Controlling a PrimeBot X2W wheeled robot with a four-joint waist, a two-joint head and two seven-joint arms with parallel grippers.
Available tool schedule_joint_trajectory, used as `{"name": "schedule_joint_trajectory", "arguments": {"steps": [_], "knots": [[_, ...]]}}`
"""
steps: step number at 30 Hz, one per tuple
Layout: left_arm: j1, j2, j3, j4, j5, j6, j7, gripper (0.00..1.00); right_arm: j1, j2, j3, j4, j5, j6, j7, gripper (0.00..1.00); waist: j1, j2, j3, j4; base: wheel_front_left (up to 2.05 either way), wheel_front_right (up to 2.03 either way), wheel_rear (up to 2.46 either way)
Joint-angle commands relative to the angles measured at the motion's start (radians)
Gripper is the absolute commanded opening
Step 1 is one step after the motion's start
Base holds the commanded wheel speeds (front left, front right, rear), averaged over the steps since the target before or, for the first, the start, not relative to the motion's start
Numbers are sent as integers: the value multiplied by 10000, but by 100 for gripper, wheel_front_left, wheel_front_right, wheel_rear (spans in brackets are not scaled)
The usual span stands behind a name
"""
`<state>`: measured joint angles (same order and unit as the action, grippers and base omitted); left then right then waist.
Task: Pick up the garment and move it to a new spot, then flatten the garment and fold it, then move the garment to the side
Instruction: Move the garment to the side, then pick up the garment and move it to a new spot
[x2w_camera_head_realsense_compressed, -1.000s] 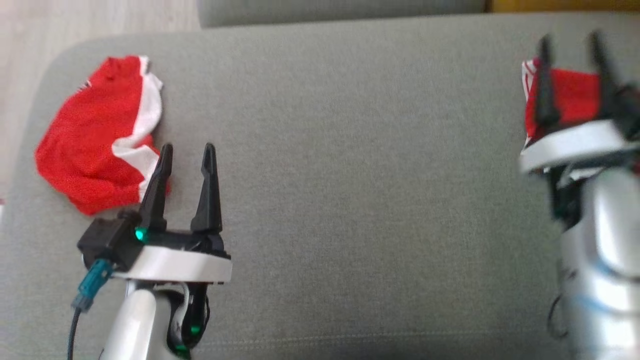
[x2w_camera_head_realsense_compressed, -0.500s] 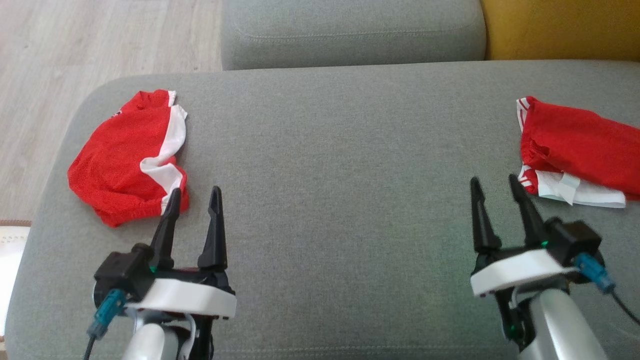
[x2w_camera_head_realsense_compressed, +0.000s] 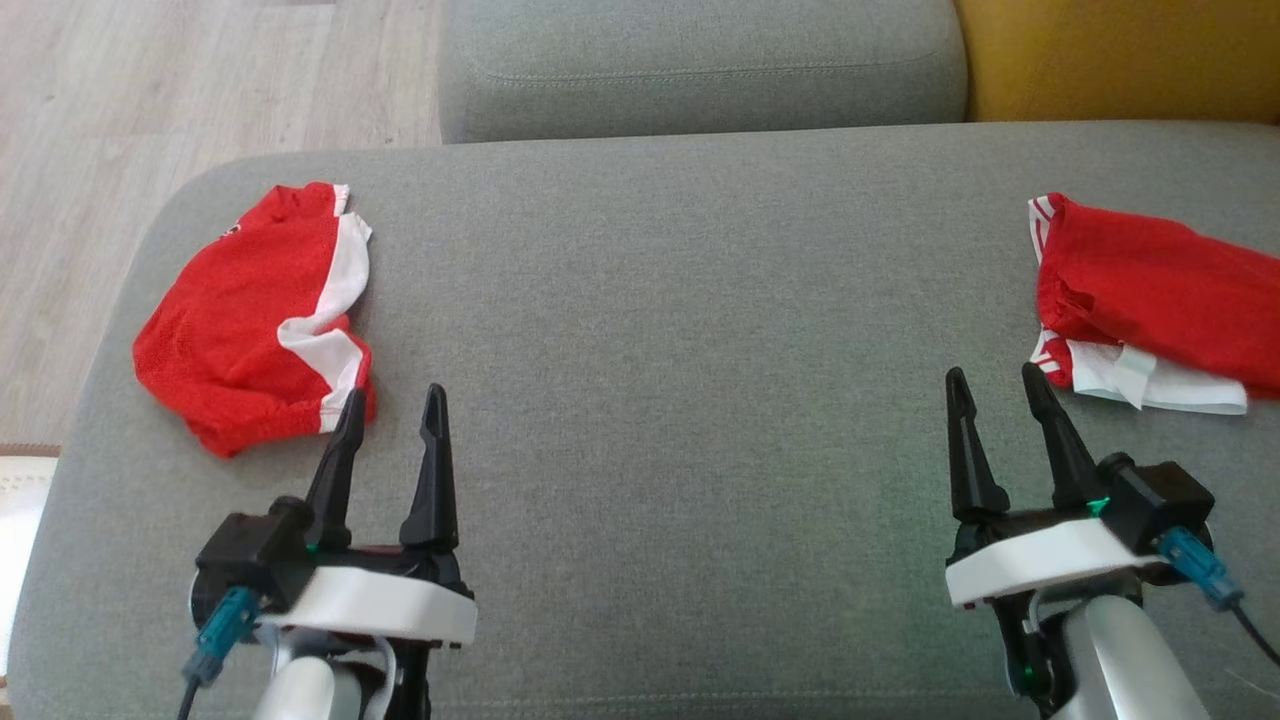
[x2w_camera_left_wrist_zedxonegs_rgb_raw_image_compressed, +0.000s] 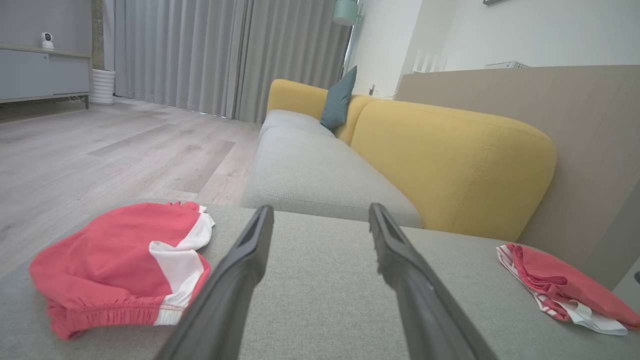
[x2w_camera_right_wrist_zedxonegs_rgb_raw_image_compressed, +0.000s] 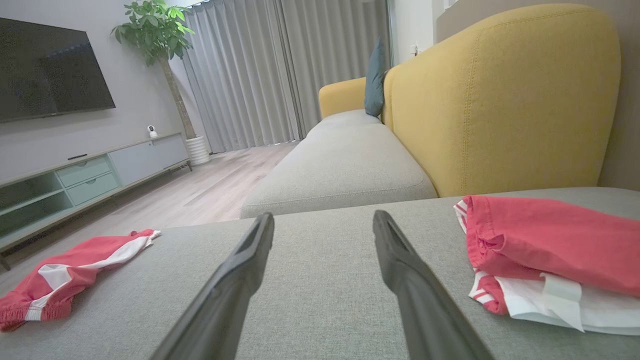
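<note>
- The crumpled red-and-white mesh garment (x2w_camera_head_realsense_compressed: 240, 320) lies bunched near the left end of the grey fabric sofa seat (x2w_camera_head_realsense_compressed: 680, 330), with its elastic hem toward the robot. It looks like the piece not yet picked up.
- The folded red garment with white trim (x2w_camera_head_realsense_compressed: 1150, 295) sits at the far right edge, well apart from the first and stacked flat in layers. It was likely set there to leave the middle of the seat bare for spreading.
- The left jaws stand wide and empty, just beside the crumpled garment's near corner, tips pointing away from the robot. One tip overlaps the hem in the head view, but I cannot tell whether it touches.
- The right jaws are likewise spread wide and hold nothing, near the folded pile's white corner but apart from it.
- Both arms sit low and parallel, which I judge to be a ready pose between steps.
</note>
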<state>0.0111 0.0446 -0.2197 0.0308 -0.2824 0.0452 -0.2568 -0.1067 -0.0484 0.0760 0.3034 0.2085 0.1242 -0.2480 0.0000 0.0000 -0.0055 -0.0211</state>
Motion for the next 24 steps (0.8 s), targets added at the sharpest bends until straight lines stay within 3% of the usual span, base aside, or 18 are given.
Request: {"name": "schedule_joint_trajectory", "arguments": {"steps": [1, 14, 24], "knots": [[-318, 56, 257, -400, 79, 73, -49, 100, -182, -19, 211, -386, 32, 65, -131, 100, 0, 0, 2, 1, 0, 0, 0], [-324, 56, 254, -346, 52, 117, -49, 100, -150, -19, 213, -459, 62, 65, -136, 100, 0, 0, -34, 233, 0, 0, 0], [-275, 56, 486, -301, 144, 145, -49, 100, -75, -18, 486, -413, 155, 65, -137, 100, 0, 0, -246, 1338, 0, 0, 0]]}}
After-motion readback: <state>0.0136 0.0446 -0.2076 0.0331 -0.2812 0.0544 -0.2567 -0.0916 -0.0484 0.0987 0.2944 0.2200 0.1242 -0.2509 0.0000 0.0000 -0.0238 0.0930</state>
